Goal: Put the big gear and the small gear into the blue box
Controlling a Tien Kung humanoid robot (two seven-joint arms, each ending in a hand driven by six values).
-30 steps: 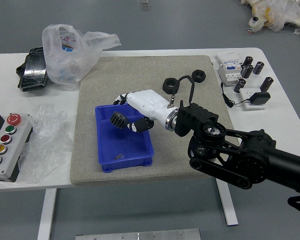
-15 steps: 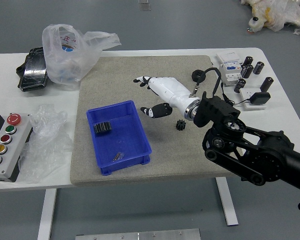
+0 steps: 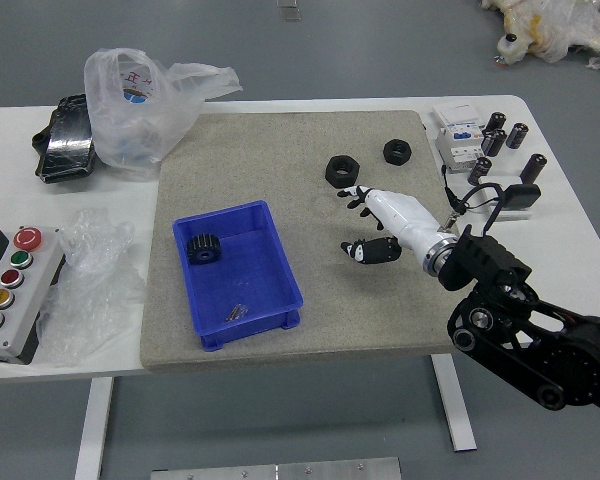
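Observation:
My right hand [image 3: 347, 222] is over the mat, right of the blue box [image 3: 212, 345], with its fingers and thumb spread apart. Inside the box, near its back left corner, lies the black big gear [image 3: 204, 249]. A small metal piece [image 3: 237, 312] is near the front of the same box. The small gear cannot be seen in the current view; the hand covers the spot where it showed half a second ago.
Two black nuts [image 3: 341, 171] [image 3: 397, 152] lie behind the hand. At the back right are black cylinders [image 3: 518, 135] and white devices [image 3: 463, 147]. Plastic bags [image 3: 140, 110] and a button panel [image 3: 20, 290] occupy the left side.
My right hand has left the box and moved right and toward the near side. The big gear, earlier at the fingers, now rests in the box. The box has shifted slightly left.

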